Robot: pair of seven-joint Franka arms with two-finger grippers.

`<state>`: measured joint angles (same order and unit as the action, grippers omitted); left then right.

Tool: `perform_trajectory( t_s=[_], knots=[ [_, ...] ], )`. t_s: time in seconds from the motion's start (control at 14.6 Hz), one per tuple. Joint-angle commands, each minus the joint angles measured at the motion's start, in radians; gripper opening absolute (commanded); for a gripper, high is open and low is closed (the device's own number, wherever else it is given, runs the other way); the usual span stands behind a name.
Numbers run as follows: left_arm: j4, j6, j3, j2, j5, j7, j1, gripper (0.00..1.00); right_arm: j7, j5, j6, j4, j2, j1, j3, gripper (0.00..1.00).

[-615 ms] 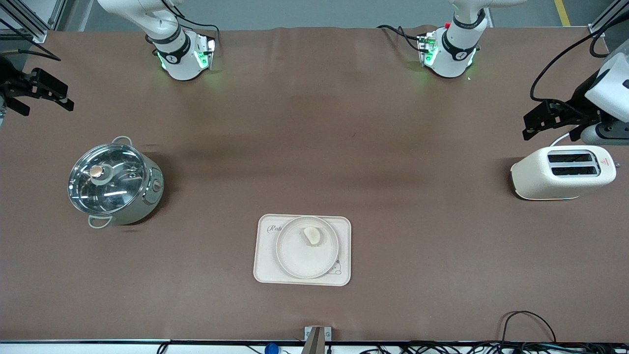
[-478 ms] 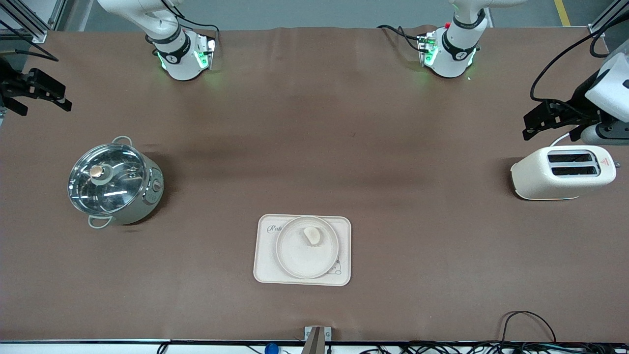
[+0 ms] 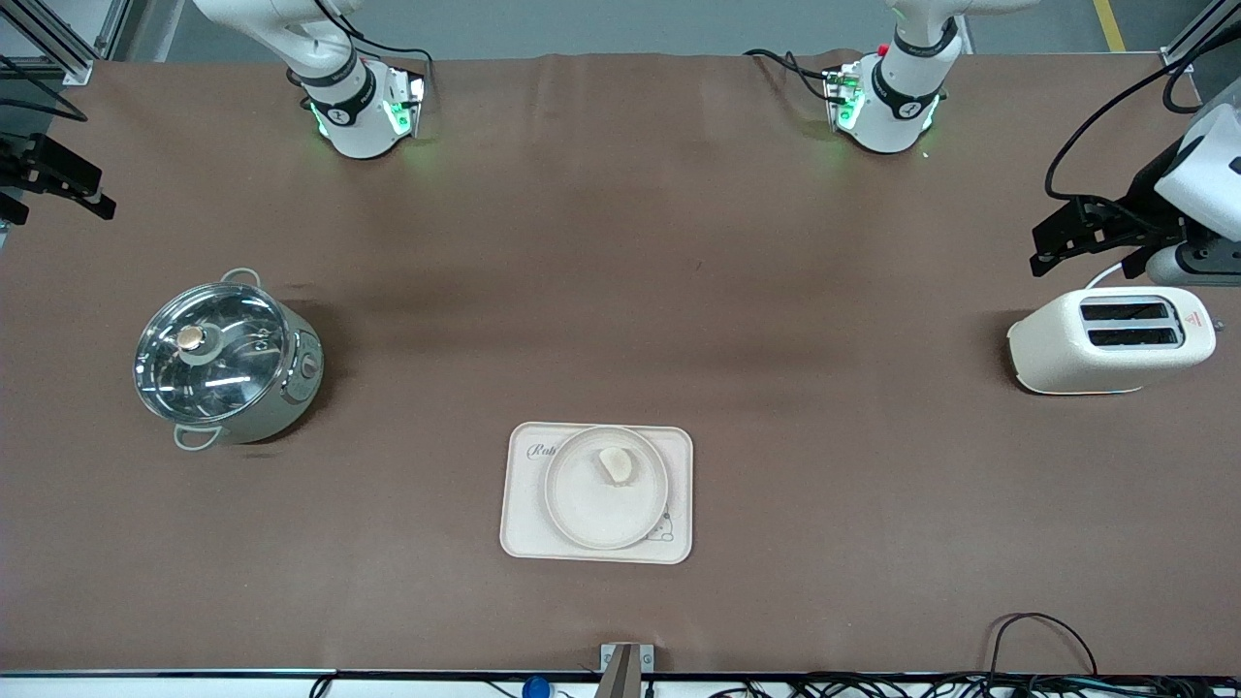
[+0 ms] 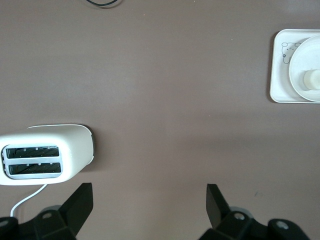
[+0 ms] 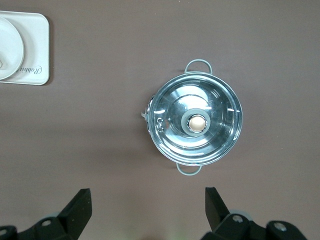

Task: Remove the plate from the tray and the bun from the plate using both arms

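Moved since the earlier frame: right hand (image 3: 53,179), drawn farther toward the right arm's end of the worktop (image 3: 620,291). It hangs high, fingers spread wide, over the bare worktop beside the lidded pot (image 3: 225,361).
Left hand (image 3: 1086,233): raised, fingers wide apart, high over the worktop beside the toaster (image 3: 1110,339).
Plate (image 3: 606,488): rests on the tray (image 3: 596,491).
Bun (image 3: 617,465): in the plate, toward its 12 o'clock rim, long axis running roughly 11 to 5 o'clock.
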<state>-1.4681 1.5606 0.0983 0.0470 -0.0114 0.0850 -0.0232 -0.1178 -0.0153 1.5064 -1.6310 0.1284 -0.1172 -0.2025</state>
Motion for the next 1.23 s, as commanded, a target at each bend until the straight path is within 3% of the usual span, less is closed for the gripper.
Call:
perform_trajectory(
  t_s=[0.0, 1.16],
  knots=[
    [0.005, -0.005, -0.002, -0.006, -0.018, 0.013, 0.002, 1.0, 0.001, 0.005, -0.015, 0.019, -0.021, 0.002, 0.006, 1.0],
    [0.003, -0.007, -0.003, -0.006, -0.016, 0.015, 0.002, 1.0, 0.014, -0.011, 0.029, 0.052, -0.098, -0.055, 0.012, 1.0]
  ],
)
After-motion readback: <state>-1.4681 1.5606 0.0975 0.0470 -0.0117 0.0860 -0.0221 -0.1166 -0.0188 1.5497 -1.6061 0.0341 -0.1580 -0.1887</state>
